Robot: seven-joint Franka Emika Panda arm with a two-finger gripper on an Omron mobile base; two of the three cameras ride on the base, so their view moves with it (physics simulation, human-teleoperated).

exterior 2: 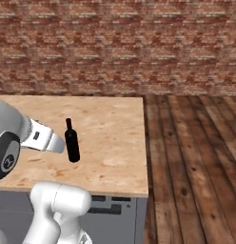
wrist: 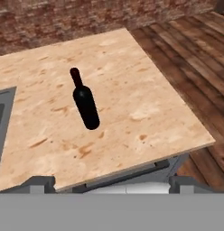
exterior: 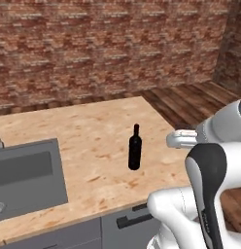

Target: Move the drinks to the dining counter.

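One of the drinks, a tall black wine bottle point(exterior: 135, 153) point(exterior 2: 72, 145) point(wrist: 86, 106), stands upright on the light wood top of the dining counter point(exterior: 93, 126) point(exterior 2: 110, 124) point(wrist: 141, 85), right of the sink. My gripper point(wrist: 113, 185) hangs open above the counter's near edge, its fingertips point(wrist: 39, 182) wide apart with nothing between them. The bottle stands free, a short way ahead of the gripper and apart from it.
An inset grey sink point(exterior: 25, 175) point(wrist: 1, 113) lies at the counter's left. A brick wall point(exterior: 108, 44) runs behind the counter. Dark wood floor point(exterior 2: 196, 157) lies past the counter's right edge. Grey drawers point(exterior: 127, 221) sit below the front edge.
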